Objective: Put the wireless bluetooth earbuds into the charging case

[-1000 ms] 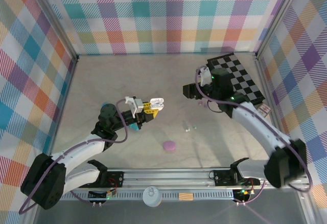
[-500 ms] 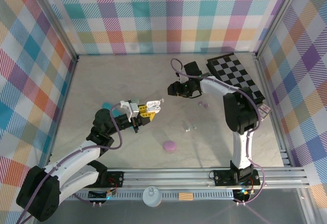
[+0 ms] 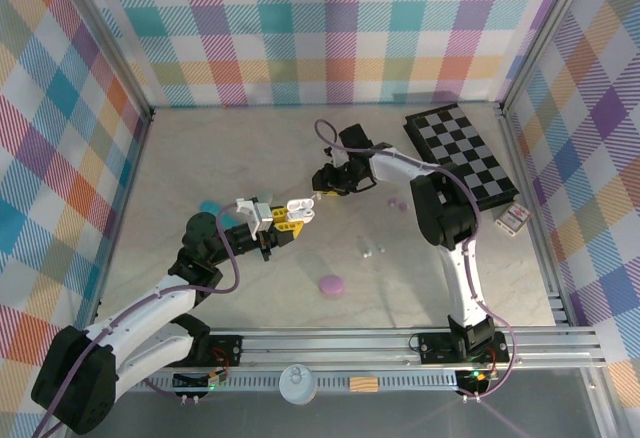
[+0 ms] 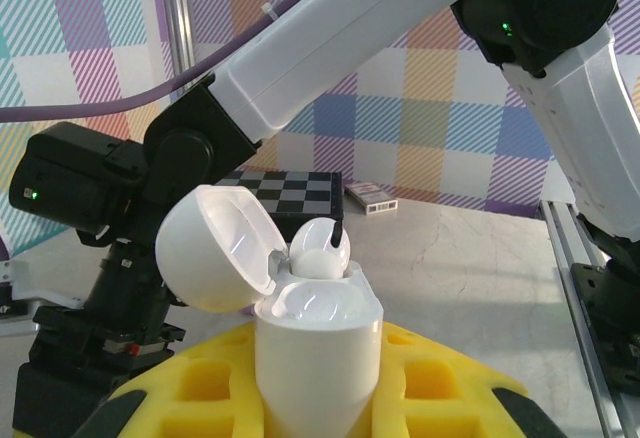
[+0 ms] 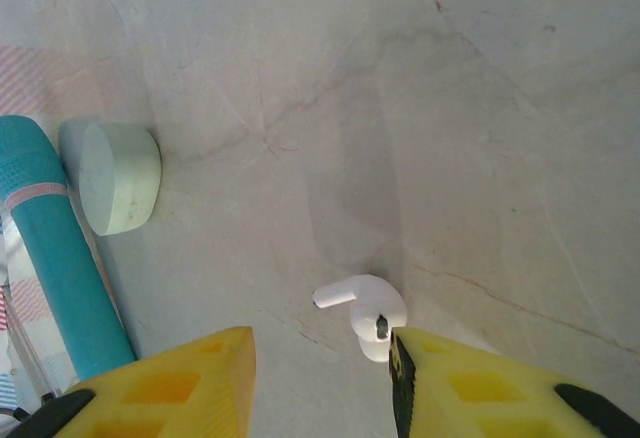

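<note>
One white earbud [image 4: 318, 246] is seen standing in a well of the charging case [image 4: 318, 343]. Its top sits proud of the rim, so it is judged to be in but perhaps not pressed home. The neighbouring well looks empty and the lid [image 4: 215, 248] is thrown back. The case is clamped upright by the fingers of the left gripper [image 4: 320, 398] and held above the desk [image 3: 200, 158] near its middle.

A second white earbud [image 5: 362, 310] is seen lying on the desk just beyond, toward the far edge. It lies between the parted fingers of the right gripper [image 5: 320, 343], close to one of them, and is not yet pinched. Further pale buds [image 3: 367, 249] are left loose nearer the front edge, right of the middle, with a purple case [image 3: 331, 286] before them.

Roughly half of this case's filling is judged done. The second earbud remains to be gripped, carried across and dropped in, and the lid shut.
</note>
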Robot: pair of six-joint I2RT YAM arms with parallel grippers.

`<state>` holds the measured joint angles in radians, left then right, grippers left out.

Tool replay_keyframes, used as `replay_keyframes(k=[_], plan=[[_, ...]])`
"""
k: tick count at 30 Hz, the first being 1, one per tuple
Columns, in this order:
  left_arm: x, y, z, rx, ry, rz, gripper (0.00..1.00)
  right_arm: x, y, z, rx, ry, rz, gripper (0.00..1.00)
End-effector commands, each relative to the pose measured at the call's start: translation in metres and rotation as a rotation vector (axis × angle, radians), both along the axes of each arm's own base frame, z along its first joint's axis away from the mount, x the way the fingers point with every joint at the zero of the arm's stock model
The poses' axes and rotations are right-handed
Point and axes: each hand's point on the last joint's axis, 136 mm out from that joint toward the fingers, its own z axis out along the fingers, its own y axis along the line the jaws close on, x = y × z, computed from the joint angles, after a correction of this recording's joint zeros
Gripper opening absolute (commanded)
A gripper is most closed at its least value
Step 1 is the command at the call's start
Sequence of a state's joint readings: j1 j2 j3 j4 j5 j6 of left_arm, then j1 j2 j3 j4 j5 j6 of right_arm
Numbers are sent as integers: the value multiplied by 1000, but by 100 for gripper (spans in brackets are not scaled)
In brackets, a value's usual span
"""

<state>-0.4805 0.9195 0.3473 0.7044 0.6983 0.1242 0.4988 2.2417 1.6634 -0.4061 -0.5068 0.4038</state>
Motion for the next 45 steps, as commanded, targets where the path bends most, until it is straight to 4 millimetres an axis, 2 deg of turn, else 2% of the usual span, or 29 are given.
replay_keyframes(k=[1, 6, 23, 31, 38, 45], plan=[[-2, 1, 1, 5, -25, -16, 0, -4, 3, -10, -3, 34, 23, 40], [-3, 1, 2, 7, -25, -18, 0, -8, 6, -18, -12, 38, 46, 40], [-5, 2, 2, 13, -25, -18, 0, -3, 25, -23, 22, 31, 96, 37], [-6, 3, 1, 21, -27, -10, 0, -11, 28, -22, 30, 33, 126, 31], [-5, 4, 0, 25, -27, -5, 0, -24, 30, -19, 24, -8, 188, 34], [-5, 4, -1, 27, -27, -5, 0, -30, 22, -28, -9, -26, 224, 33]])
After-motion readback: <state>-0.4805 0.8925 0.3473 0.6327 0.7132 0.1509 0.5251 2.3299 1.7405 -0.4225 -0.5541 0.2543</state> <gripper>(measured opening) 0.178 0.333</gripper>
